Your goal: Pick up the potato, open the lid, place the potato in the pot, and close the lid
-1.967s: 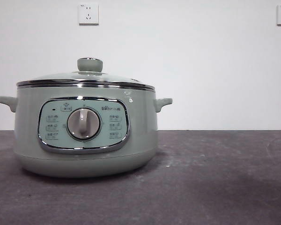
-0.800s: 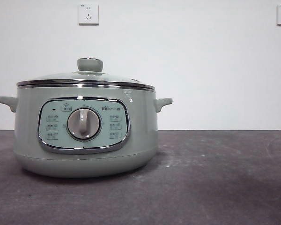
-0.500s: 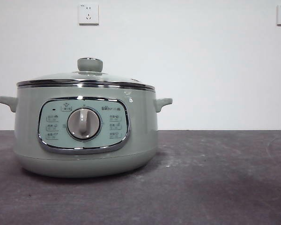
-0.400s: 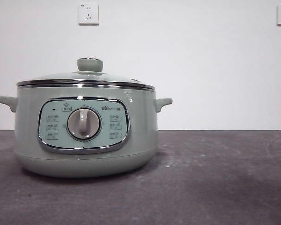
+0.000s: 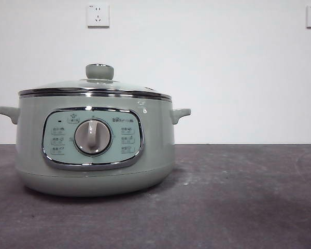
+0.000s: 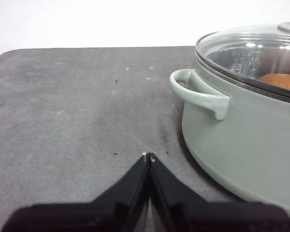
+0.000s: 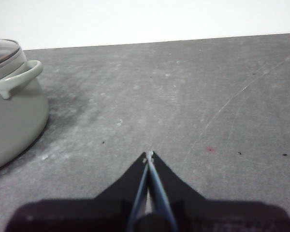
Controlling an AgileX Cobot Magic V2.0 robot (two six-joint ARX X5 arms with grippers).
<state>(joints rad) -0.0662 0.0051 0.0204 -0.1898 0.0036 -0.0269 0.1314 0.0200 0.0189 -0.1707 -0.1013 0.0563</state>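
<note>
Matte grey table (image 5: 238,197) bears round pot (image 5: 93,155), domed glass lid (image 5: 96,85) seated.

Pot (image 5: 96,150) on table (image 5: 238,202), left of centre. Lid (image 5: 93,87) on pot. Potato (image 6: 281,81) inside pot, under lid. Two wall sockets (image 5: 97,15) behind, high on wall.

the pale green pot (image 5: 96,142) stands upright on the table, its glass lid (image 5: 93,85) seated shut on the rim. through the glass, the orange-brown potato (image 6: 282,81) lies inside.
</note>
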